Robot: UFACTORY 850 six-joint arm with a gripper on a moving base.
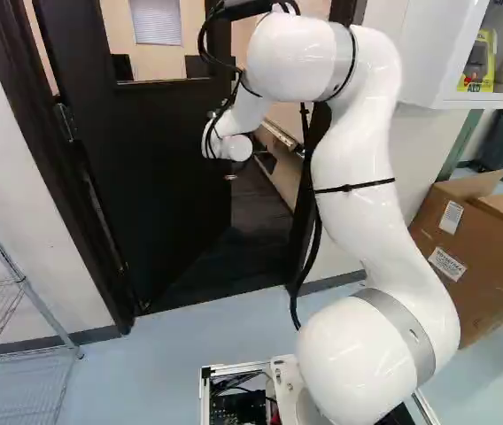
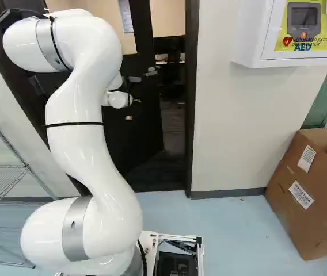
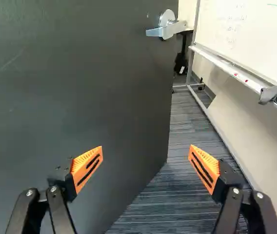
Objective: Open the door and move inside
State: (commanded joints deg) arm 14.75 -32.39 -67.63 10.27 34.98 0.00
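Note:
The dark door (image 1: 158, 177) stands partly open, swung inward from its hinges at the left of the left base view. Beyond its free edge a gap shows dark floor. In the wrist view the door face (image 3: 80, 92) fills the area ahead of and beside one finger. Its silver lever handle (image 3: 167, 30) is near the free edge, well ahead of the gripper (image 3: 146, 148). The gripper's fingers stand wide apart with nothing gripped; one is over the door face, the other over the opening. In both base views the arm's wrist hides most of the fingers.
A dark door frame (image 2: 191, 103) borders the opening. Inside, a whiteboard on a metal stand (image 3: 216, 117) lines the side opposite the door. Outside are a wire rack (image 1: 12, 283) at the left, cardboard boxes (image 2: 310, 195) and a white wall cabinet (image 2: 250, 34) at the right.

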